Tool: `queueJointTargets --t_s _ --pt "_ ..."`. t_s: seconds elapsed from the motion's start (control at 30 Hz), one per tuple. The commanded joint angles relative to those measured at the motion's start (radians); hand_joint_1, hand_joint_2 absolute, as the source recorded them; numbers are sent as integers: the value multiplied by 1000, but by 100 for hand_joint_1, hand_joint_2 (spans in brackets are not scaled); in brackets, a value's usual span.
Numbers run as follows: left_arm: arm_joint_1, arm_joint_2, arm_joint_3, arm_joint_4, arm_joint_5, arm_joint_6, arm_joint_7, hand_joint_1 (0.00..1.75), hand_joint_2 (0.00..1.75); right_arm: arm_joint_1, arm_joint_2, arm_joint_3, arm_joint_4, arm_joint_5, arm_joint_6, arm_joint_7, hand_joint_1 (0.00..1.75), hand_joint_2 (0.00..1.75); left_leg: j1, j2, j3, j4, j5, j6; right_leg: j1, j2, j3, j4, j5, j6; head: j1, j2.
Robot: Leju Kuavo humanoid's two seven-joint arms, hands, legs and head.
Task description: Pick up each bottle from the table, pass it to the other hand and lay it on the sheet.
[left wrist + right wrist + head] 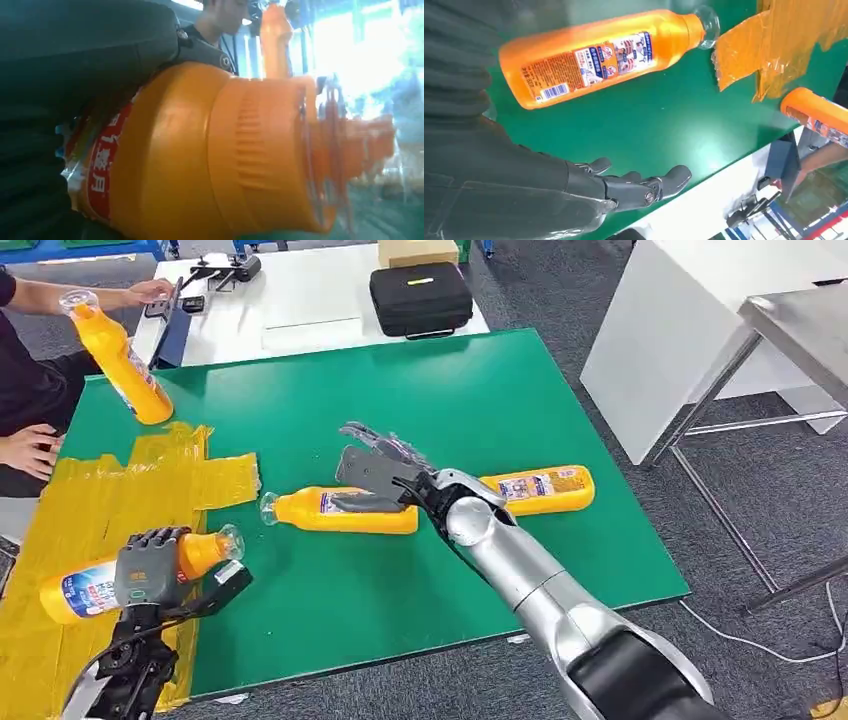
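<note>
Over the yellow sheet (90,500), the left robot hand (148,565) gripped a bottle (95,585), ready to lay it down; the right robot hand (375,462) hovered spread above the next bottle (340,510), needing to descend and close.

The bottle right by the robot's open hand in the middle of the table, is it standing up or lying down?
Lying down. The bottle rests on its side on the green table, clear cap toward the yellow sheet; the right hand hovers open above it.

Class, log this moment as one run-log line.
left hand: holds bottle over yellow sheet | right hand: open above middle bottle
</note>
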Motion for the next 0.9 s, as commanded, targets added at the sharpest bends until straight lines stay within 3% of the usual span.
queueJointTargets --t_s 0.03,0.1,0.13,0.33,0.47,0.9 --pt "-104 33 -111 325 0 -60 -7 0 175 -56 -10 42 90 -5 7 1 0 175 -1 0 5 -1 -1 -1 -1 -1 4 0 -1 0 0 0" --pt "-107 38 -128 333 1 -66 -43 0 175 -52 -15 41 89 -7 11 0 0 175 -1 -2 4 -1 0 -1 0 -2 4 0 -1 0 0 0" --pt "-106 40 -130 335 6 -64 -62 0 0 -51 -17 42 90 -7 14 -1 0 175 -1 -2 6 -1 0 -1 -1 -2 6 0 -1 0 0 0" --pt "-120 39 -136 334 61 -36 -152 0 0 -82 -7 60 184 26 43 34 0 175 -1 -2 9 -2 2 -2 -1 -3 9 -1 1 -1 -1 0" --pt "-138 37 -142 315 137 -29 -238 0 0 -137 29 70 361 73 31 56 0 175 -1 -3 8 -1 6 -1 -1 -4 9 0 2 -2 0 0" --pt "-148 32 -142 310 187 -17 -283 0 0 -153 37 75 415 96 31 71 0 175 -1 -4 4 -1 7 1 -1 -5 4 1 3 -1 0 0"
